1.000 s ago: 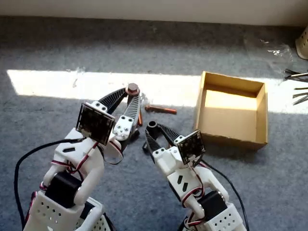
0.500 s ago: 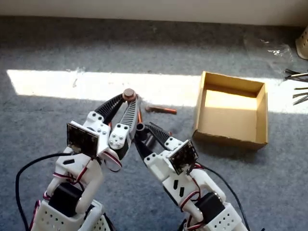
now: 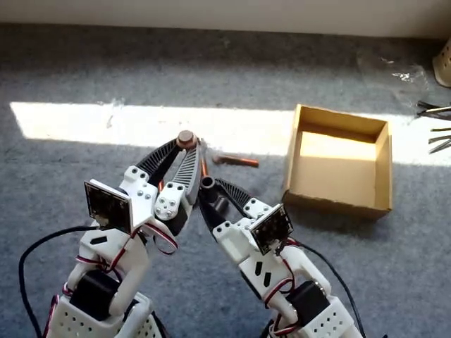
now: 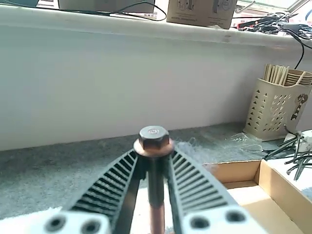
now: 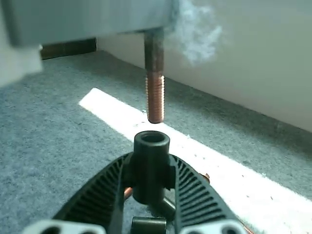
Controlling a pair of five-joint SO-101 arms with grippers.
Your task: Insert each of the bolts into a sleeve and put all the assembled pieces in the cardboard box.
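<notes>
We've closed in — left claw [image 4: 155, 163] pinching the bolt [image 4: 154, 138] just above the sleeve [image 5: 152, 144] clamped in our right claw [image 5: 151, 168] — insertion's next.

It looked like a room in a home or small office. Grey carpet [image 3: 70, 63] lay underneath, with sunlight [image 3: 63, 120] on it. Boxes [image 4: 200, 12] and cables [image 4: 285, 27] sat on a white ledge [image 4: 122, 27].

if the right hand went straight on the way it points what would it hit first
Most likely the threaded tip of the bolt that the left hand holds: in the right wrist view it hangs just ahead of the sleeve gripped in the right hand, roughly in line. Depth is hard to judge.
</notes>
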